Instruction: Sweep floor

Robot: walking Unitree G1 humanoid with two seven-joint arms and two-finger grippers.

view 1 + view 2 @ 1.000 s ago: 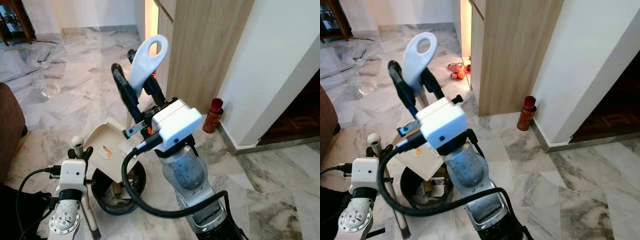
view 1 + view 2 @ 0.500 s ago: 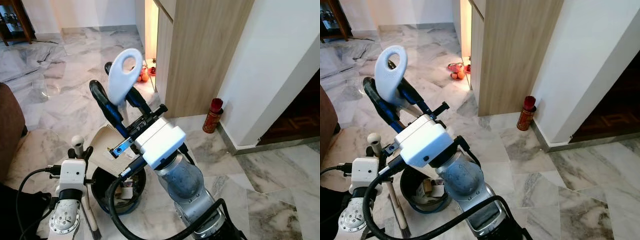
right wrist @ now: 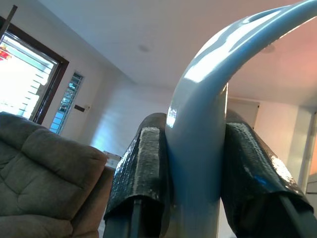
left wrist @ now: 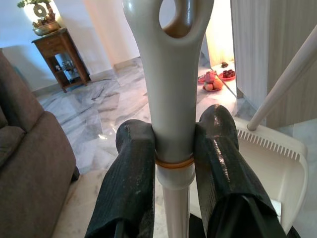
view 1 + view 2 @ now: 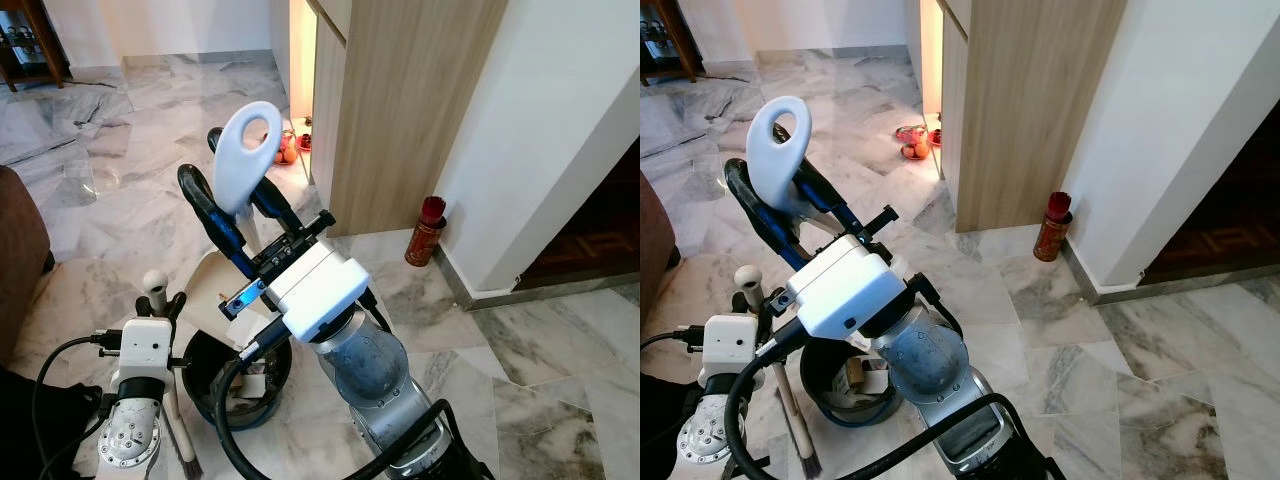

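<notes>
My right gripper is raised in front of me, shut on the white looped handle of the dustpan. The cream dustpan hangs tilted over a dark round bin on the marble floor, with bits of rubbish inside it. Low on the left, my left gripper is shut on the cream broom handle, held upright beside the bin. The broom's dark bristles reach the floor. In the right wrist view, both black fingers clamp the curved handle.
A brown sofa stands at my left. A wooden cabinet and a white wall corner rise ahead on the right, with a red can at the base. A tray of fruit lies on the floor by the cabinet.
My right gripper has swung left with the dustpan handle, tipping the pan steeper over the bin. The left gripper and broom have stayed put.
</notes>
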